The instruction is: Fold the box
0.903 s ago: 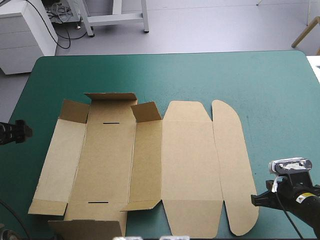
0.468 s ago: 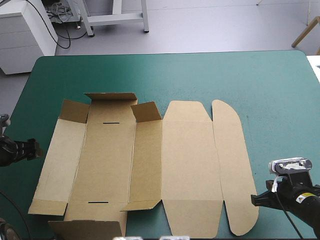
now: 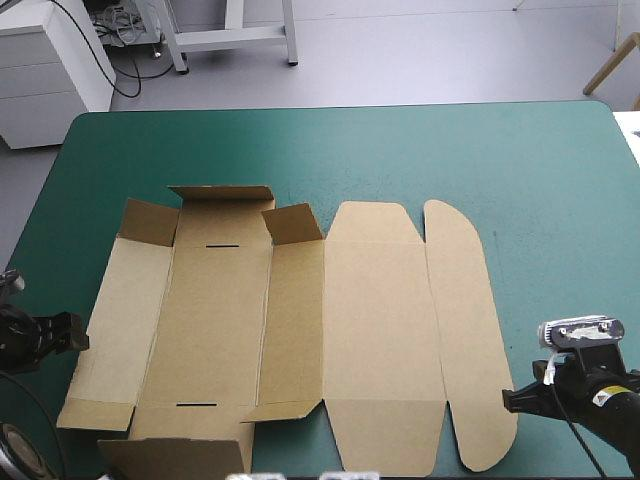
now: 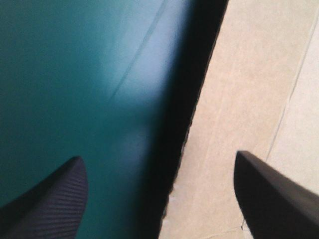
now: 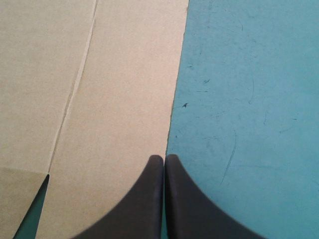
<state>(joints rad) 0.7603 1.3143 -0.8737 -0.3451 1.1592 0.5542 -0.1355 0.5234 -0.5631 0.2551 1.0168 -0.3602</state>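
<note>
My left gripper (image 4: 157, 155), wide open, straddles the left edge of the box (image 3: 380, 320). My right gripper (image 5: 164, 158), pressed shut, points at its right edge. The box lies mostly flat on the teal-green cover (image 3: 330, 150). I fear a low finger would push the sheet sideways instead of lifting it.

Lab or workshop setting. Surface (image 3: 400, 150) in a teal-green cover stands on bare grey floor (image 3: 420, 50). White drawer cabinet (image 3: 45, 65) at 10 o'clock, loose black cables (image 3: 128, 50) beside it. White metal frame (image 3: 235, 35) at 11 o'clock. Wooden furniture leg (image 3: 612, 65) at 2 o'clock.
</note>
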